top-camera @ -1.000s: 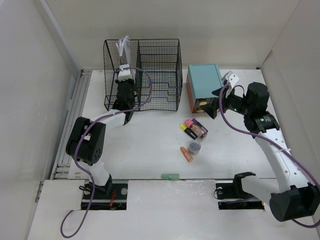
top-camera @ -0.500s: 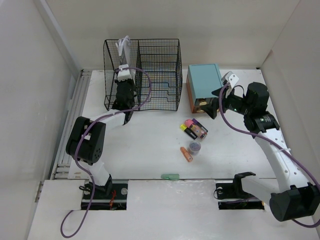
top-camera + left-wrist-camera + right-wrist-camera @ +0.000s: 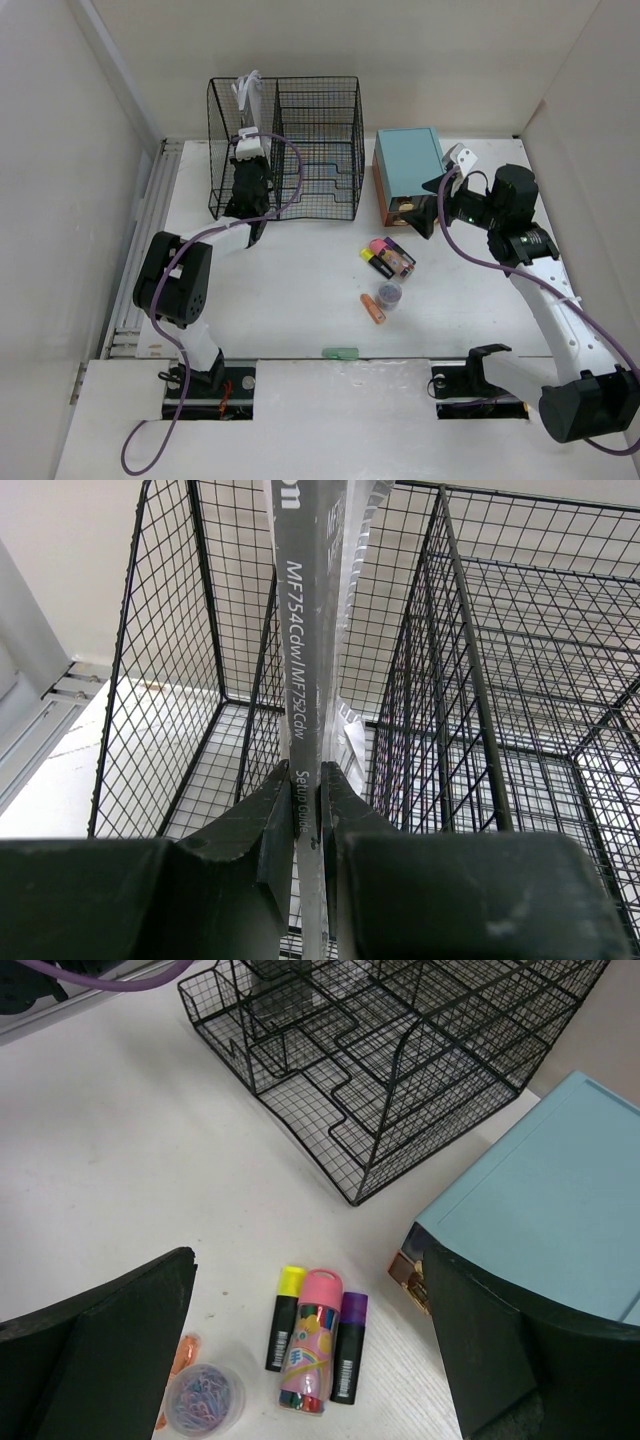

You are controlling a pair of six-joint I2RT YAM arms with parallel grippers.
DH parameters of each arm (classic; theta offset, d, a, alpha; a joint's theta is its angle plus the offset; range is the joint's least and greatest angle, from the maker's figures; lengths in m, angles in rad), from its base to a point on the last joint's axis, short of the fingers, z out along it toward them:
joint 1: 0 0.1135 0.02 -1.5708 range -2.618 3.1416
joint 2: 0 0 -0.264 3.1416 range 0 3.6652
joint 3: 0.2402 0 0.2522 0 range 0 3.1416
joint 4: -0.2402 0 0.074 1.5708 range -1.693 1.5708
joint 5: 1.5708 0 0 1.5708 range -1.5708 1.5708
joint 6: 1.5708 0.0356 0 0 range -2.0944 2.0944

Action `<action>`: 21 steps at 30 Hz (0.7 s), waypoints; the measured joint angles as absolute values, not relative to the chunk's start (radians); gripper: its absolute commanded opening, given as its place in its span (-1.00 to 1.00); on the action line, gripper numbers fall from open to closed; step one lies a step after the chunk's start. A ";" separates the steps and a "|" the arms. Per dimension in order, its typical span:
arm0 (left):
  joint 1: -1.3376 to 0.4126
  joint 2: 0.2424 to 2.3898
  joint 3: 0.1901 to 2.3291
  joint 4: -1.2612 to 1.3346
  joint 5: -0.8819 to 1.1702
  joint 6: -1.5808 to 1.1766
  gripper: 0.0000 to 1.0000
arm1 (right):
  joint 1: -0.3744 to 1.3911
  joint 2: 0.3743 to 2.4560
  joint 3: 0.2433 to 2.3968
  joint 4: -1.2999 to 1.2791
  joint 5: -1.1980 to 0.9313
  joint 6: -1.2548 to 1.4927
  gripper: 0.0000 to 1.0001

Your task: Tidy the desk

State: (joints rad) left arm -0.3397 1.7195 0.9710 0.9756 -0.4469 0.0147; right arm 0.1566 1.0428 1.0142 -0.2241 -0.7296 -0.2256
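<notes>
Your left gripper (image 3: 308, 810) has its jaws pinched narrow on the lower spine of a printer setup guide (image 3: 305, 630), holding it upright. The booklet stands in the leftmost slot of the black wire rack (image 3: 450, 680), its top poking above the mesh.

Over the last second almost nothing has shifted: the left arm has only crept a touch toward the rack, and the guide looks as deep as it goes. You can probably treat this filing step as near its end, with letting go the likely next call.

Your right gripper (image 3: 310, 1310) hangs with its jaws wide and holding nothing, unmoved, just in front of the teal drawer box (image 3: 408, 160).

The desk (image 3: 300, 290) below it carries the loose work left: two markers (image 3: 308, 1350) and a pink-topped tube lying side by side, a small cup of clips (image 3: 205, 1400) and an orange piece (image 3: 372, 308).
</notes>
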 measured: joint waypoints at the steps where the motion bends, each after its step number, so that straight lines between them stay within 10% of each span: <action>1: -0.340 1.720 0.971 0.976 -0.446 0.015 -1.00 | 0.157 1.043 1.014 -0.224 -0.731 -0.226 1.00; 21: -0.338 1.694 0.971 0.968 -0.420 0.019 -1.00 | 0.157 1.043 0.998 -0.224 -0.746 -0.232 1.00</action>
